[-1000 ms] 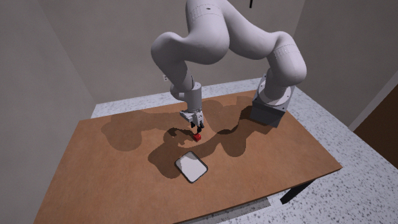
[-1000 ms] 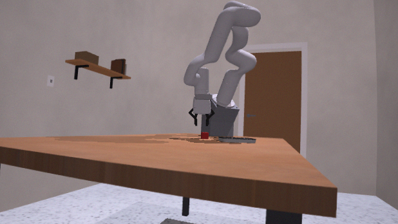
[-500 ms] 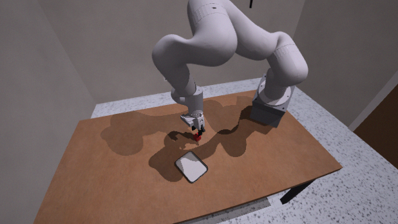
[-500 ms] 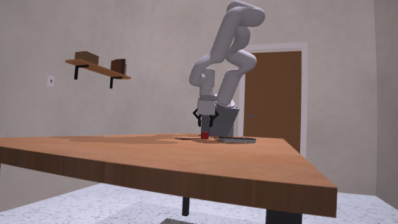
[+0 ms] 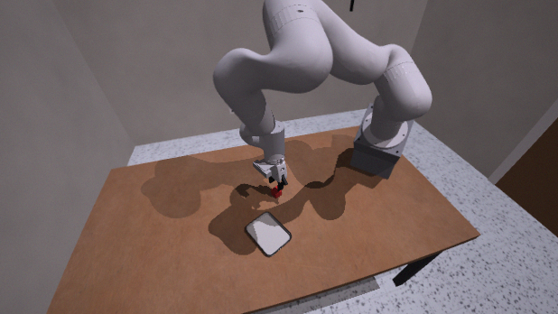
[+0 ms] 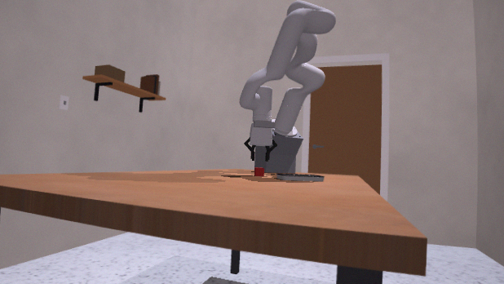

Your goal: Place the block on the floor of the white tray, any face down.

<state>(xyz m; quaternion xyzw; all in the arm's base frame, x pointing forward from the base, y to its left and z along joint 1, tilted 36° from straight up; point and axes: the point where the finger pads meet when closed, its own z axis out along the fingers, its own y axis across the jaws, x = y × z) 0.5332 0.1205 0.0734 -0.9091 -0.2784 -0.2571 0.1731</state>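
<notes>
A small red block point(image 5: 275, 192) lies on the brown table, a little behind the white tray point(image 5: 268, 234). In the exterior view the block point(image 6: 259, 171) sits on the table top to the left of the low dark-rimmed tray point(image 6: 300, 177). My gripper point(image 5: 279, 182) points down right above the block, with its fingers open and their tips a short way over the block's top. In the exterior view the gripper point(image 6: 260, 157) hangs clear of the block with a gap below the fingertips. Nothing is between the fingers.
The arm's grey base point(image 5: 376, 155) stands at the back right of the table. A wall shelf with two boxes point(image 6: 122, 83) and a brown door point(image 6: 347, 126) are far from the table.
</notes>
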